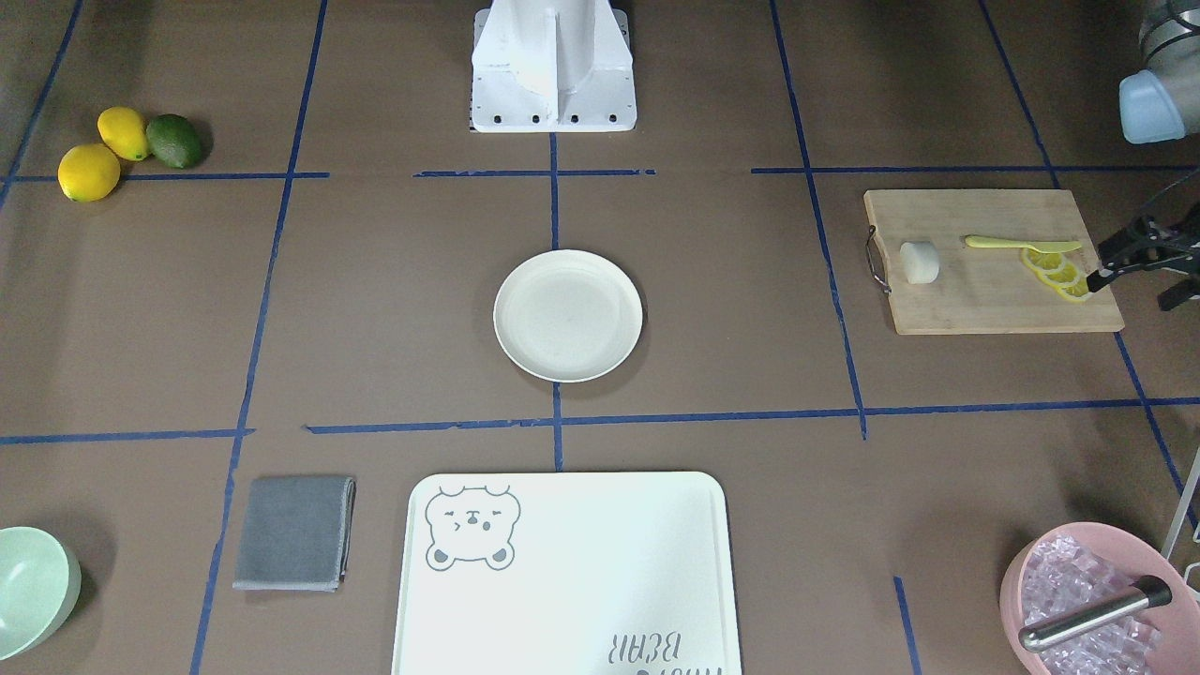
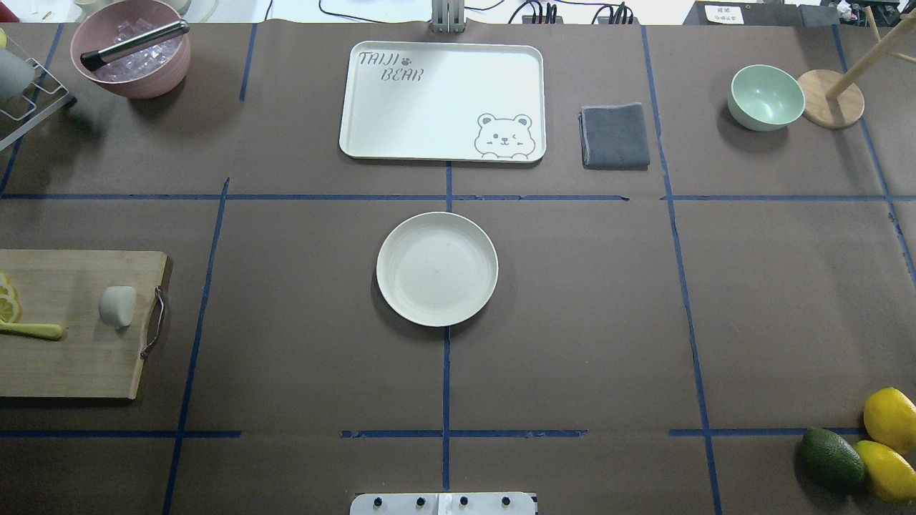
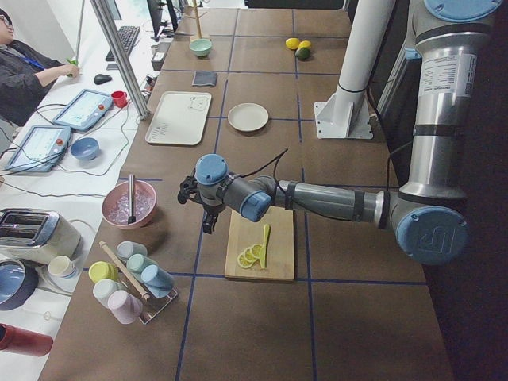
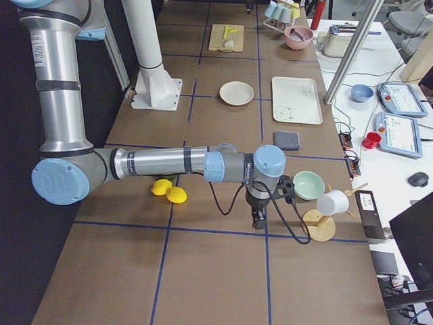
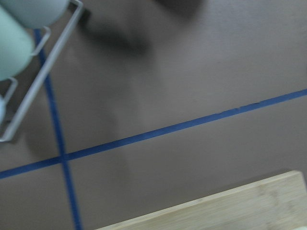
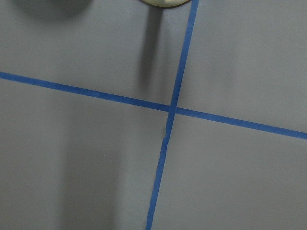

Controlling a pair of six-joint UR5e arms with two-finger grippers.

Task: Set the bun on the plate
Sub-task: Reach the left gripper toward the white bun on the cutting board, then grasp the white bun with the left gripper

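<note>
Open counter point(image 1: 731, 309), crossed only by flat blue tape lines point(image 1: 830, 272), stretches between the plate point(image 1: 568, 316) and the cutting board point(image 1: 994, 300), where the bun point(image 1: 920, 262) has the metal handle point(image 1: 876, 260) near its plate side and the yellow knife point(image 1: 1020, 245) and lemon slices point(image 1: 1055, 272) on its other side.

Pretty clearly a robotics lab, not a real kitchen. The desk point(image 2: 572, 322) is wrapped in brown paper and gridded with blue tape point(image 2: 446, 372). Big grey-and-blue robot arms point(image 3: 333, 198) reach over it beside a bolted-down white pedestal point(image 1: 553, 66). A side bench has control tablets point(image 3: 83, 109), a keyboard point(image 3: 127, 38) and a person point(image 3: 24, 79) working there.
</note>
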